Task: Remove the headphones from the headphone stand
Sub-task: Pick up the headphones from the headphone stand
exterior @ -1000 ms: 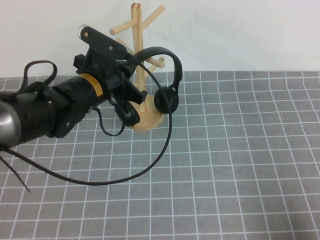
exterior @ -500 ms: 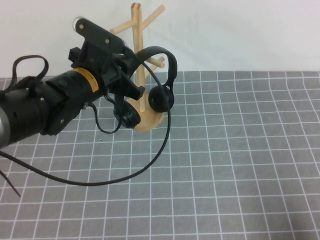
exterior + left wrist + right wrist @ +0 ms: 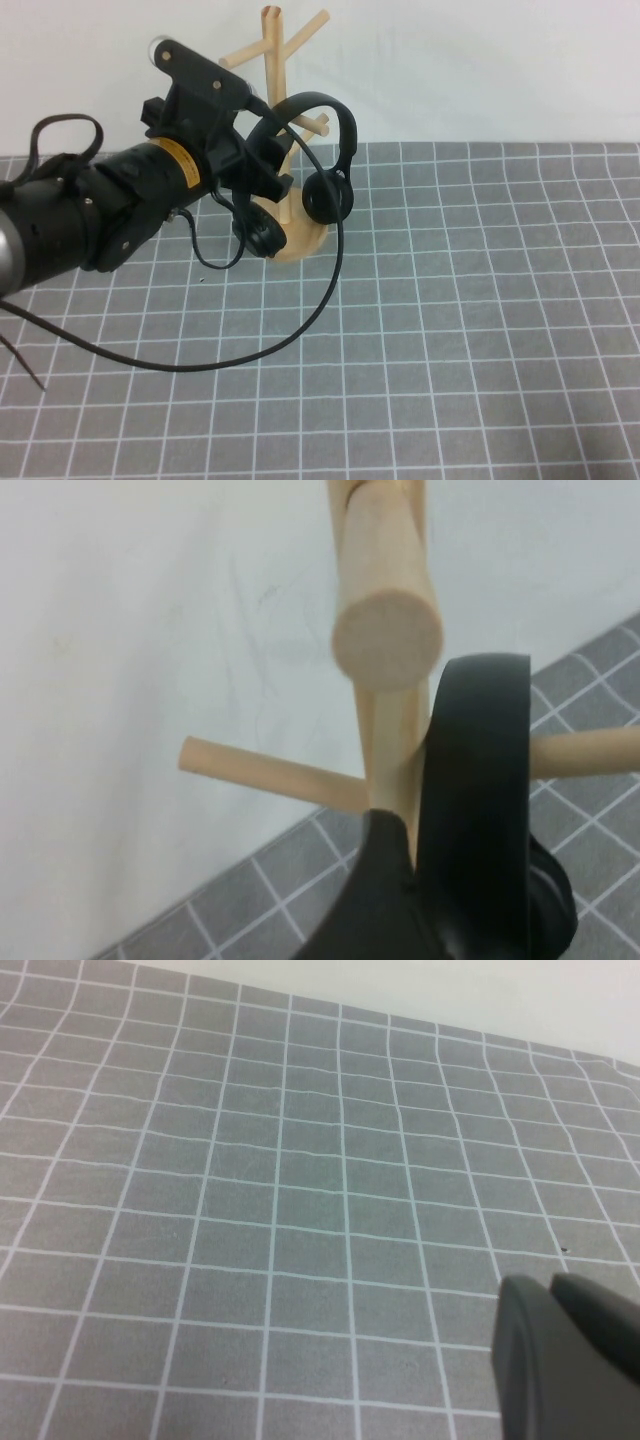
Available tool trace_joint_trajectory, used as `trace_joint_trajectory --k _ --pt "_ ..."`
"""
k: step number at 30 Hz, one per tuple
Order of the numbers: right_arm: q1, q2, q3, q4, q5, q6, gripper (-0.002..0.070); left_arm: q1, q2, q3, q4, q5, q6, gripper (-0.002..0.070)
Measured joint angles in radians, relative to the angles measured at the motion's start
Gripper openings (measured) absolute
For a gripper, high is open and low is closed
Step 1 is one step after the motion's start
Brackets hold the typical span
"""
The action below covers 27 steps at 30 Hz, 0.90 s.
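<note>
Beside the headphone stand (image 3: 283, 150) at the table's (image 3: 480, 330) far edge, the left claw (image 3: 262, 150) has let go of the headband of the headphones (image 3: 325, 160), which arch around the pole, while the right claw (image 3: 560, 1360) hovers elsewhere, its fingers together.

headphone stand (image 3: 279, 120): you see pale, matt, smooth wood
headphones (image 3: 325, 160): black plastic, slight sheen
tabletop (image 3: 480, 330): your grey matt mat, white grid
left gripper (image 3: 262, 170): matt black
</note>
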Motion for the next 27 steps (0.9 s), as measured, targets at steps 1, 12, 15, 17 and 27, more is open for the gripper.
trace_joint_trajectory --k 1,12,15,17,27 --pt "0.0 0.0 0.0 0.0 0.0 0.0 -0.0009 0.0 0.006 0.0 0.0 -0.015 0.0 0.0516" --pt "0.0 0.0 0.0 0.0 0.0 0.0 -0.0009 0.0 0.083 0.0 -0.047 -0.081 0.076 0.0525" --pt "0.0 0.0 0.0 0.0 0.0 0.0 -0.0009 0.0 0.083 0.0 -0.124 -0.094 0.139 0.0525" --pt "0.0 0.0 0.0 0.0 0.0 0.0 -0.0009 0.0 0.084 0.0 -0.17 -0.101 0.176 0.0525" --pt "0.0 0.0 0.0 0.0 0.0 0.0 -0.0009 0.008 0.134 0.0 -0.231 -0.16 0.223 0.0525"
